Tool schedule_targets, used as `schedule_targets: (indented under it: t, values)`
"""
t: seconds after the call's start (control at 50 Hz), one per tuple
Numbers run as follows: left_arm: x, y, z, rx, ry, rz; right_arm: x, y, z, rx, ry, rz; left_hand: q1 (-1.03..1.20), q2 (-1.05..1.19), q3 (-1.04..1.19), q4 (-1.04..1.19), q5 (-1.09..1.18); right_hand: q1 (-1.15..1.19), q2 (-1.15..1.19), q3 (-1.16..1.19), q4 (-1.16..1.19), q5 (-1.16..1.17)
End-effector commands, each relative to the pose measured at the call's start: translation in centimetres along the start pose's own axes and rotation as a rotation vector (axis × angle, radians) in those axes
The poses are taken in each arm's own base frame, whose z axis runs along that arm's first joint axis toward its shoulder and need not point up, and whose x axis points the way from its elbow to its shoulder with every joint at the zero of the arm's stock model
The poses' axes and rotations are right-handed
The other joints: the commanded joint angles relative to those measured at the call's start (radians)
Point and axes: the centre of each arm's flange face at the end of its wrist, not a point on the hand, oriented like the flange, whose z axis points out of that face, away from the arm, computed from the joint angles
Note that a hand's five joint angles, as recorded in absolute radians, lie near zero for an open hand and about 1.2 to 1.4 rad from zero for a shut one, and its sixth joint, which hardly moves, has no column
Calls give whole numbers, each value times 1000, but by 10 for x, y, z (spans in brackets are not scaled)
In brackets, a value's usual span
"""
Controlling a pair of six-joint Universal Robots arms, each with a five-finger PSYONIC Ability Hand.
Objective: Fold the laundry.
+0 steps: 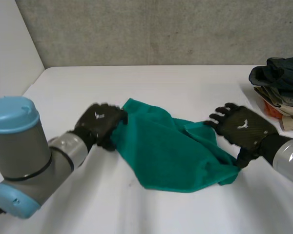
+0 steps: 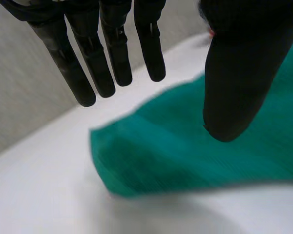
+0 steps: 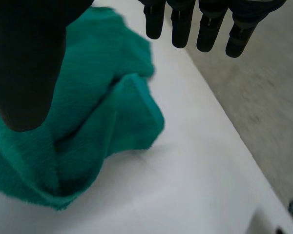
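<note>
Crumpled green towel (image 1: 166, 151) on bench (image 1: 151, 83); left robot hand (image 1: 100, 123) at its left edge, right robot hand (image 1: 240, 126) at right edge, both fingers straight, thumbs apart

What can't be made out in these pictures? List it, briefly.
1. Head view: the pile of dark clothes is cut off by the frame edge.
2. Head view: the left hand covers one end of the crumpled teal towel.
3. Right wrist view: the thumb of the right hand hides part of the towel.
</note>
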Motion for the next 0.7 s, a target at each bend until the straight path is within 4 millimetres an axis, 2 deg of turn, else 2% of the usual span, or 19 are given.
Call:
schedule_targets:
  t: [0.02, 0.1, 0.18, 0.3, 0.4, 0.52, 0.6, 0.66, 0.7]
  values:
    - [31, 20, -17, -51, 138, 22, -7, 8, 15, 42, -69, -314, 14, 26, 26, 22, 24, -55, -45, -43, -43, -48]
    - [54, 25, -25, -60, 197, 40, 5, 14, 38, 48, -75, -344, -57, -45, -45, -49, -47, -55, -45, -43, -43, -48]
    - [67, 28, -29, -59, 228, 47, 13, 17, 64, 78, -88, -353, -69, -57, -56, -61, -59, -55, -45, -43, -43, -48]
    - [80, 41, -27, -98, 234, 61, 9, 27, 97, 122, -140, -354, -110, -98, -97, -102, -100, -55, -45, -43, -43, -48]
    - [96, 47, -26, -112, 224, 93, 3, 26, 113, 179, -173, -361, -142, -130, -130, -134, -132, -55, -45, -43, -43, -48]
    - [97, 53, -18, -123, 182, 109, -3, 35, 126, 197, -202, -348, -142, -130, -130, -134, -132, 22, 33, 35, 34, 30]
    - [98, 52, -11, -102, 170, 113, -5, 41, 134, 196, -210, -343, -131, -118, -118, -123, -120, 342, 352, 354, 354, 349]
    - [99, 55, -3, -92, 165, 115, -3, 44, 139, 188, -199, -347, -93, -80, -80, -85, -82, 1112, 1123, 1125, 1124, 1120]
    - [99, 56, 1, -90, 163, 117, 3, 43, 140, 162, -171, -337, -46, -33, -33, -38, -35, 1166, 1177, 1179, 1178, 1174]
